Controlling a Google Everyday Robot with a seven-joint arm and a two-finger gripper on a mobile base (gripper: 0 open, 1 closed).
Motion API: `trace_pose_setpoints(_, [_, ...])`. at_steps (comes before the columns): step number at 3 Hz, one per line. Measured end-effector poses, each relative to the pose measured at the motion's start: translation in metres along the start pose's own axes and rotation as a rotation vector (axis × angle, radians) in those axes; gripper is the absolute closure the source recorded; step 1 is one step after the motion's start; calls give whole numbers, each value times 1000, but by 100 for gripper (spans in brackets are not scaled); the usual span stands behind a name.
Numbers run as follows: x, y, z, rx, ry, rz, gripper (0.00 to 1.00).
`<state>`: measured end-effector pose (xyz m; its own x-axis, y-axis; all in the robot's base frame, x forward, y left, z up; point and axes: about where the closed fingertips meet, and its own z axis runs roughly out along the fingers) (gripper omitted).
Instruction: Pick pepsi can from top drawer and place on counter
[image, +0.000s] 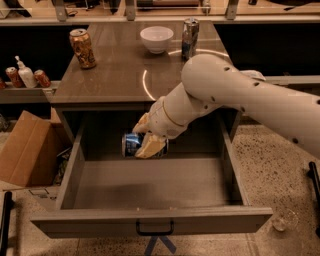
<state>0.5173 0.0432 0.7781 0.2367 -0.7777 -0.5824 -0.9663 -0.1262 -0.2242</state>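
Lifting step: my claw (146, 139) is clamped on the pepsi can (131, 144), inside the top drawer (70, 170). Next I'd raise it clear, then carry toward 12 o'clock onto the surface (115, 75).

Glossy grey-brown counter (110, 80), smooth and reflective, streaked with a curved arc of light. Carries three things, all toward the far edge: orange-gold can (83, 48) upright at the left, white bowl (156, 39) near the middle, taller silver-blue can (189, 37) upright just right of the bowl, not touching it. Below the front edge, gripper (147, 142) clamped on the pepsi can (131, 144), held on its side over the open top drawer (150, 220). Speckled floor (280, 165) alongside, cardboard box (25, 150) on it at left.
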Motion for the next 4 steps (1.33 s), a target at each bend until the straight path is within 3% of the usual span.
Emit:
trace_pose_setpoints(1, [0,0,0,0,0,0,100])
trace_pose_setpoints(3, [-20,-46,-104,202,72,-103,100])
trace_pose_setpoints(4, [-15,-82,-137,248,82,-90,100])
